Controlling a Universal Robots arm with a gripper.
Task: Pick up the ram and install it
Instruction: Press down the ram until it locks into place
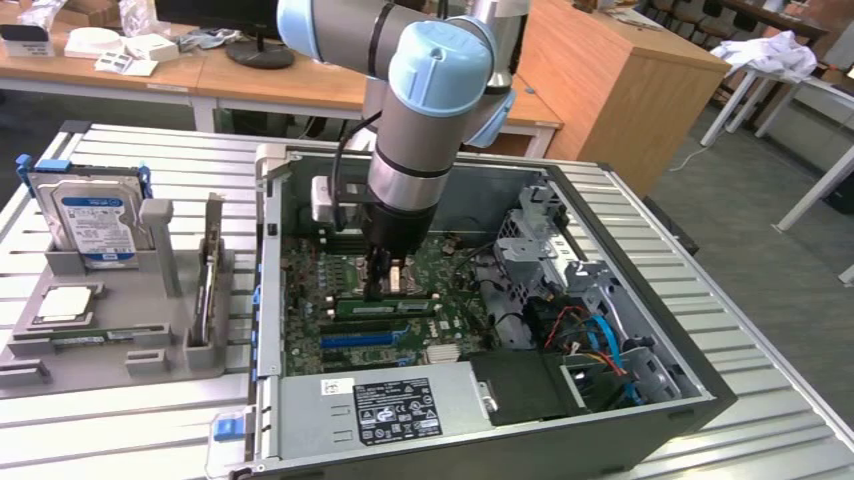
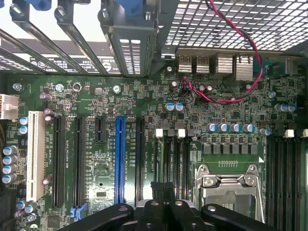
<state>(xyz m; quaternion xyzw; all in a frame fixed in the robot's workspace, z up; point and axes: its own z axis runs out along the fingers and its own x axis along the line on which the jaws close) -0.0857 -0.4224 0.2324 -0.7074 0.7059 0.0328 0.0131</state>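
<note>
Gripper: the black two-fingered gripper (image 1: 380,290) hangs low inside the open grey metal computer case (image 1: 694,385), fingers pressed together, just above the green motherboard (image 2: 144,96)
Ram: a thin green circuit-board stick (image 1: 384,308) lies along the motherboard directly under the fingertips, touching or nearly touching them; whether it is pinched cannot be told
Slots by the fingertips: in the wrist view, three long black memory slots (image 2: 175,163) run side by side next to the silver processor socket frame (image 2: 231,183)
Expansion slots: one blue slot (image 2: 120,159), one white slot (image 2: 34,156)
Power supply: one grey box with a black label (image 1: 394,408) at the near edge of the case
Left of case in the exterior view: one grey holder rack (image 1: 120,340) with one silver hard drive (image 1: 91,222) standing upright
Surface: ribbed light metal table (image 1: 107,430)
Room: wooden desks (image 1: 267,80) behind
</note>
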